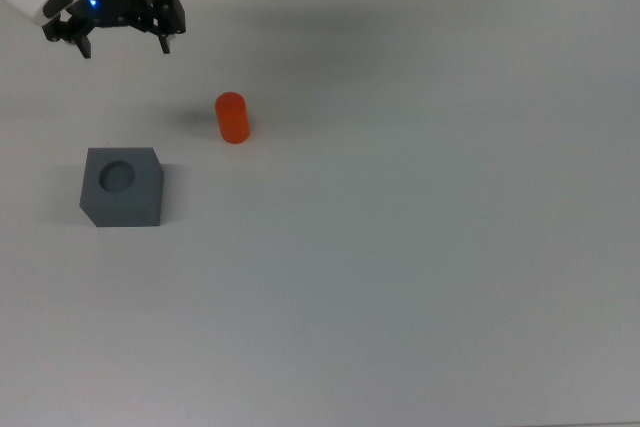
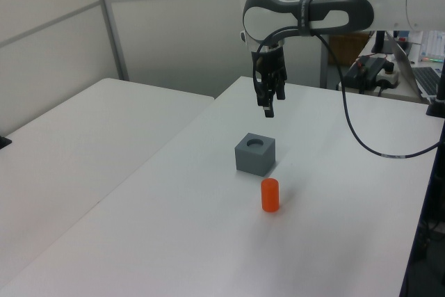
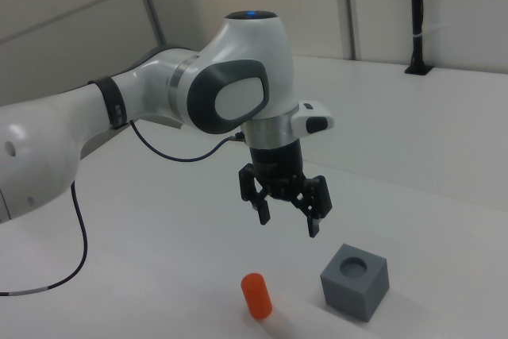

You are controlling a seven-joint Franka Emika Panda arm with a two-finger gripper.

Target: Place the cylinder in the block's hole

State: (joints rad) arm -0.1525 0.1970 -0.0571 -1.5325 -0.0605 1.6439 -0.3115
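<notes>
The orange-red cylinder (image 1: 232, 117) (image 2: 270, 195) (image 3: 256, 295) stands upright on the white table, apart from the grey block. The block (image 1: 122, 186) (image 2: 255, 153) (image 3: 355, 280) rests with its round hole (image 1: 118, 176) (image 2: 256, 143) (image 3: 354, 262) facing up and nothing in it. My gripper (image 1: 124, 45) (image 2: 267, 104) (image 3: 287, 222) hangs open in the air with nothing between its fingers. In the top view it is at the upper left, beyond both objects. In the right view it hovers above and between the cylinder and the block.
The white table (image 1: 420, 227) spreads wide around both objects. A second white table (image 2: 83, 144) stands at the left view's left. A black cable (image 2: 361, 137) hangs from the arm over the table's far side. A desk with equipment (image 2: 389, 74) sits behind.
</notes>
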